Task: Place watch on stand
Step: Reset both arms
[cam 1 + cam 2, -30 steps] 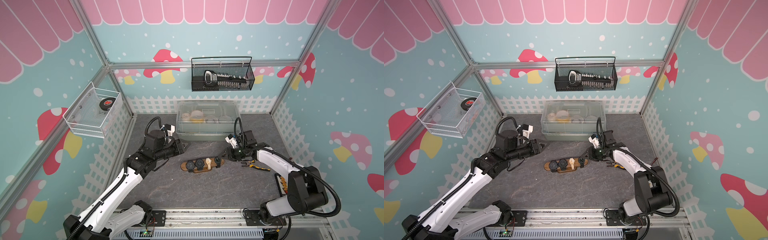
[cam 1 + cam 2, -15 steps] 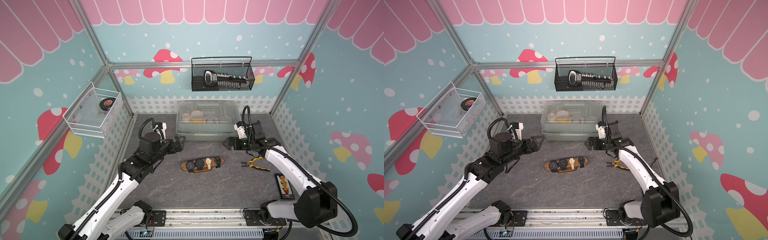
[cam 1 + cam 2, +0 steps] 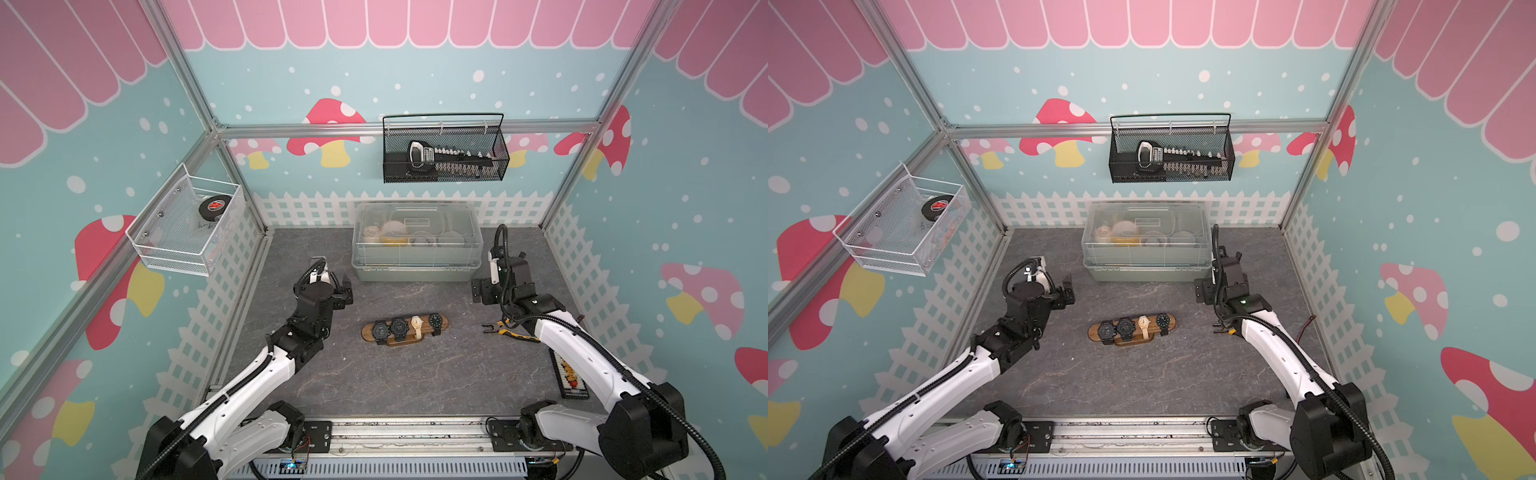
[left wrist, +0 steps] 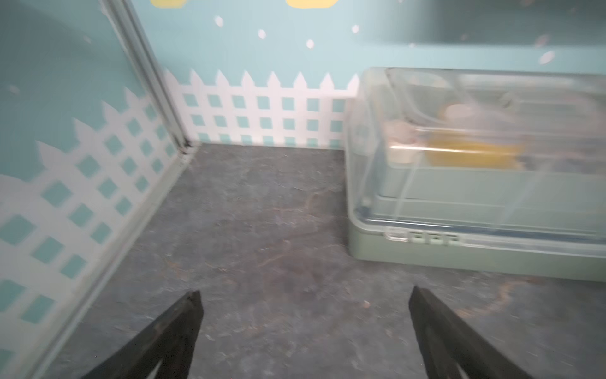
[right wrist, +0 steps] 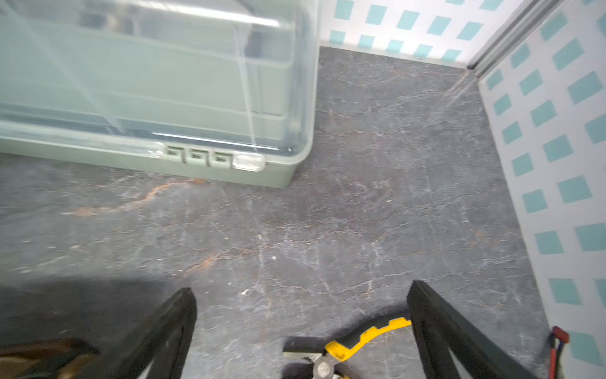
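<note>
Both grippers have backed off the stand since a second ago, when each sat close to one of its ends. Now they hang well apart from it, jaws spread wide, nothing held.

Four watches wrap the stand's bar side by side. Two chunky black watches sit toward its left end, then a cream watch, then a small black watch nearest its right end. The stand sits level on the tabletop.

We judge each watch light, with a hard case, scratchable glass and a bendy strap that goes springy once buckled into a loop. Best hold is the strap just beside the case, or across the case sides, never on the glass. The stand looks light on its small base, so it will likely slide or tip if a strap drags, and we brace one end.

- left gripper is off the stand's left end, farther back
- right gripper is off its right end, farther back
- pliers lie beyond the right end
- clear box is behind the stand
</note>
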Controlling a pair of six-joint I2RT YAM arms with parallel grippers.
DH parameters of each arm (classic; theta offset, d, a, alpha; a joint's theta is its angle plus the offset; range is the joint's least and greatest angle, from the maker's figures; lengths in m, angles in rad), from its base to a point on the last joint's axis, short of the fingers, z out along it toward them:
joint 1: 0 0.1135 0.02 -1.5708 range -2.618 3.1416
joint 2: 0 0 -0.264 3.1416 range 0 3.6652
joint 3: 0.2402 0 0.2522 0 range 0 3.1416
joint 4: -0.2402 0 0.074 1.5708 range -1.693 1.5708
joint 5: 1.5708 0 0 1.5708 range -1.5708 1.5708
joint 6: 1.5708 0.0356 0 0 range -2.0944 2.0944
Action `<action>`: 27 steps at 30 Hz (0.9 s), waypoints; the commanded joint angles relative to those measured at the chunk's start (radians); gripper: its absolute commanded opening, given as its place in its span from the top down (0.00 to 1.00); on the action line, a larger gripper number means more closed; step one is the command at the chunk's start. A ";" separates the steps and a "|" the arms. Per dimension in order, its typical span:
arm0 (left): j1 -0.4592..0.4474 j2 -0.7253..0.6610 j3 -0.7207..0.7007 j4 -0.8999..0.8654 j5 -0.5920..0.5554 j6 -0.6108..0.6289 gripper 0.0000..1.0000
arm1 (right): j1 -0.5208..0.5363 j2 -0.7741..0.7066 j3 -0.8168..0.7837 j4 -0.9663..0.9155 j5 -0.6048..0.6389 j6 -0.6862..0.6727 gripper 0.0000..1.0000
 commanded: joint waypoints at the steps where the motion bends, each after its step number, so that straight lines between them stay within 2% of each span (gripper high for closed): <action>1: 0.044 0.050 -0.057 0.239 -0.140 0.219 0.01 | 0.003 -0.001 -0.071 0.162 0.140 -0.118 0.00; 5: 0.171 0.095 -0.105 0.262 -0.020 0.122 0.01 | -0.016 0.029 -0.119 0.227 0.227 -0.134 0.00; 9: 0.255 0.134 -0.147 0.328 0.029 0.064 0.01 | -0.051 0.077 -0.174 0.327 0.294 -0.132 0.00; 11: 0.279 0.174 -0.148 0.341 0.056 0.054 0.01 | -0.076 0.113 -0.200 0.390 0.319 -0.120 0.00; 16: 0.304 0.297 -0.146 0.430 0.066 0.046 0.01 | -0.120 0.215 -0.255 0.561 0.266 -0.065 0.00; 20: 0.329 0.336 -0.133 0.481 0.158 0.070 0.01 | -0.132 0.276 -0.236 0.624 0.270 -0.089 0.00; 24: 0.363 0.376 -0.166 0.633 0.226 0.066 0.01 | -0.145 0.291 -0.256 0.735 0.260 -0.125 0.00; 27: 0.394 0.465 -0.262 0.885 0.249 0.033 0.01 | -0.150 0.284 -0.363 0.966 0.266 -0.161 0.00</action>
